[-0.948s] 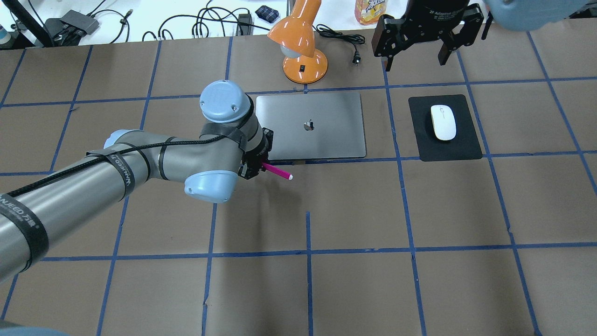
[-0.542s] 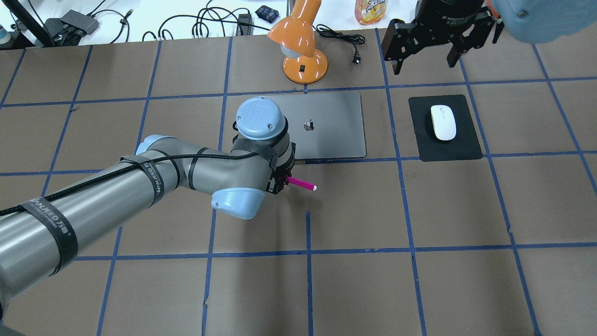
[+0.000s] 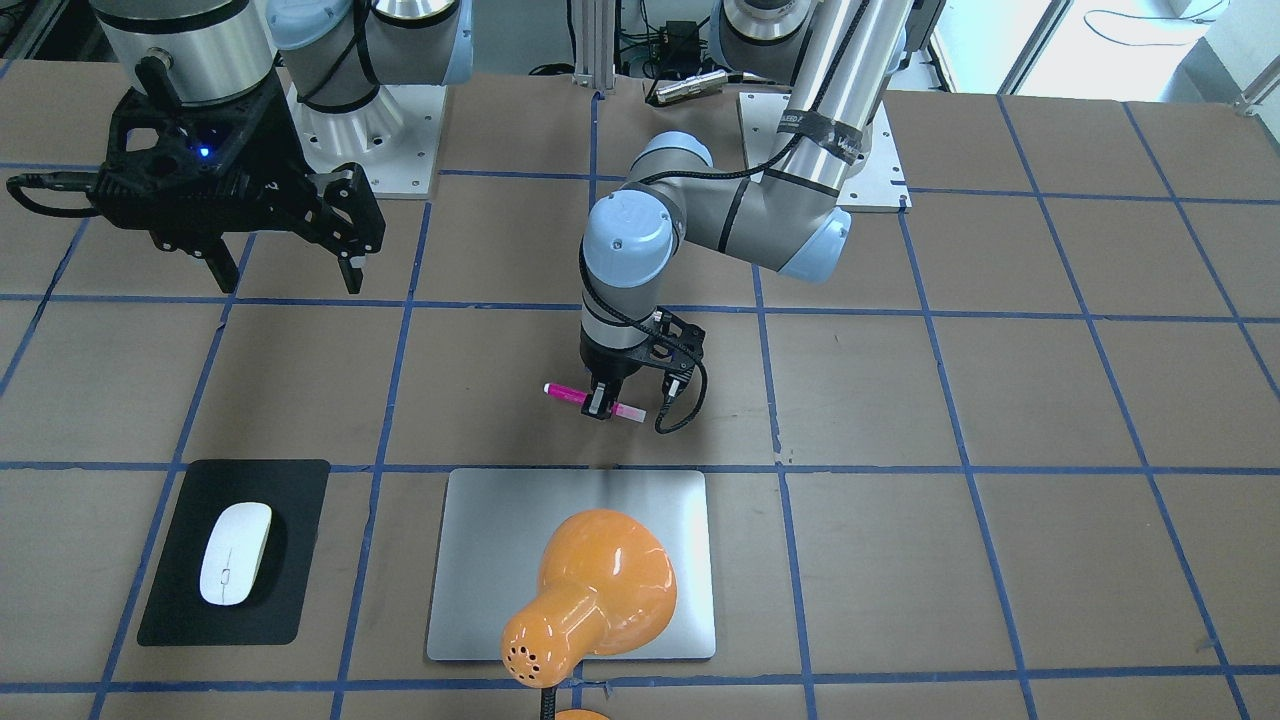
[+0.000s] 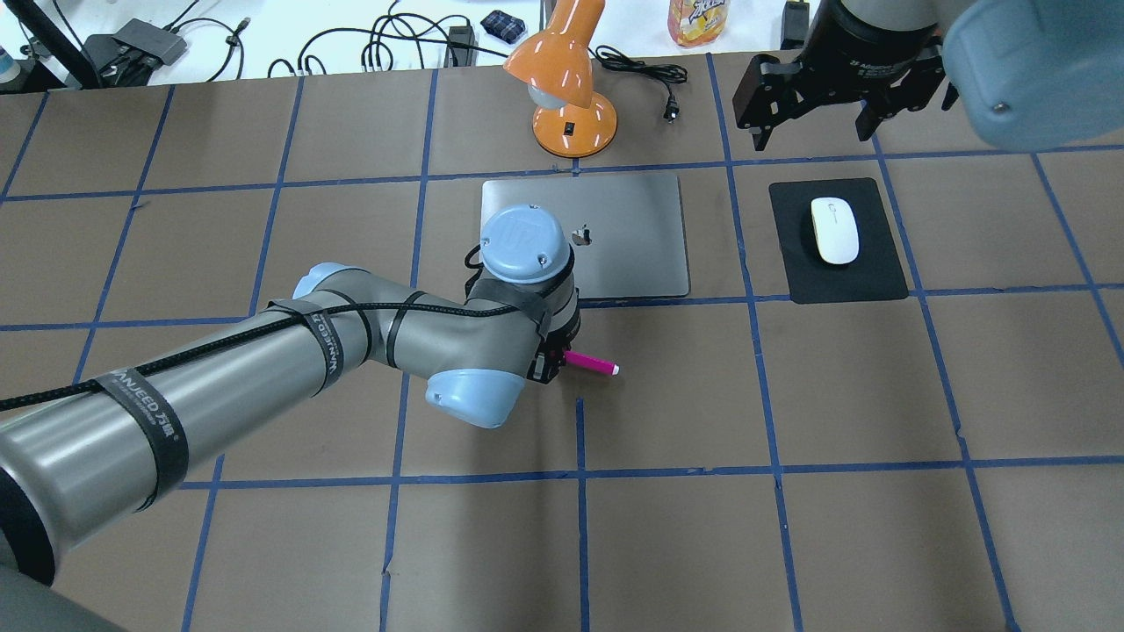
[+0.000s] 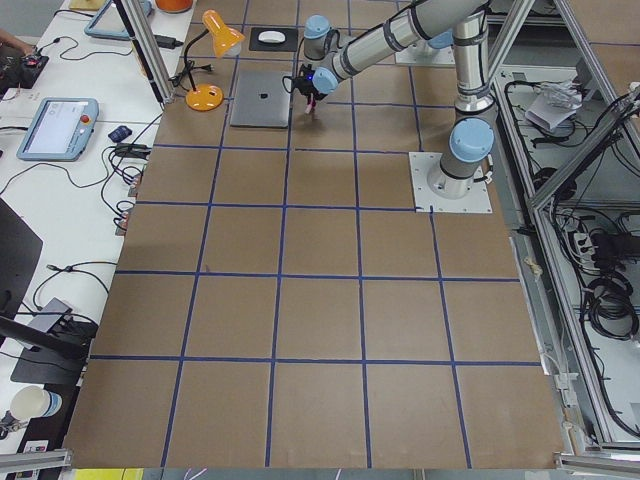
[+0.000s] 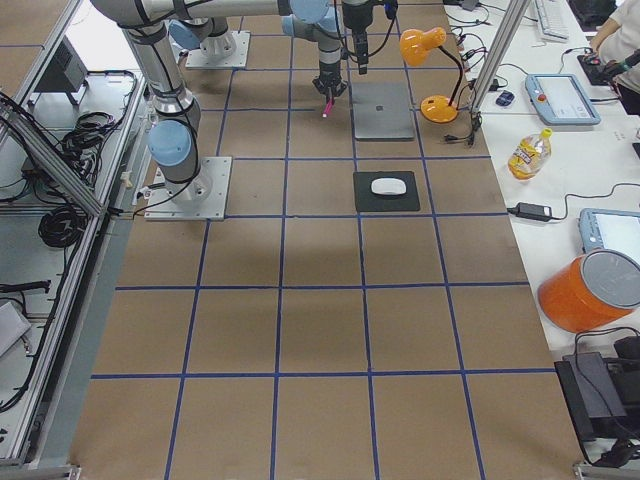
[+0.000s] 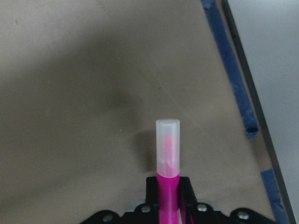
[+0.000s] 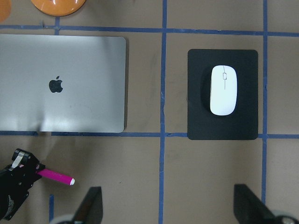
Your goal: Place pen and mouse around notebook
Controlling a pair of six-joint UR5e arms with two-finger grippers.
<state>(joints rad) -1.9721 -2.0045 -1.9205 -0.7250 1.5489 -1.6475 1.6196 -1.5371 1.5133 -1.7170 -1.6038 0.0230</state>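
My left gripper (image 3: 600,408) is shut on the magenta pen (image 3: 580,396), holding it level just above the table on the near side of the silver notebook (image 3: 640,490). The same pen (image 4: 590,363) pokes out to the right of the wrist in the overhead view, below the notebook (image 4: 632,228). In the left wrist view the pen (image 7: 167,154) points away with its pale cap foremost. The white mouse (image 4: 833,230) lies on a black mat (image 4: 869,281) right of the notebook. My right gripper (image 3: 285,270) hangs open high above the table, beyond the mat.
An orange desk lamp (image 4: 571,96) stands behind the notebook, its cord trailing to the right. A drink bottle (image 4: 698,19), cables and adapters lie on the white bench past the table's far edge. Blue tape lines grid the brown table (image 4: 790,527).
My left arm has carried the pen rightward and toward the robot, from the notebook's front left corner to below its front edge. The right gripper has drifted right.
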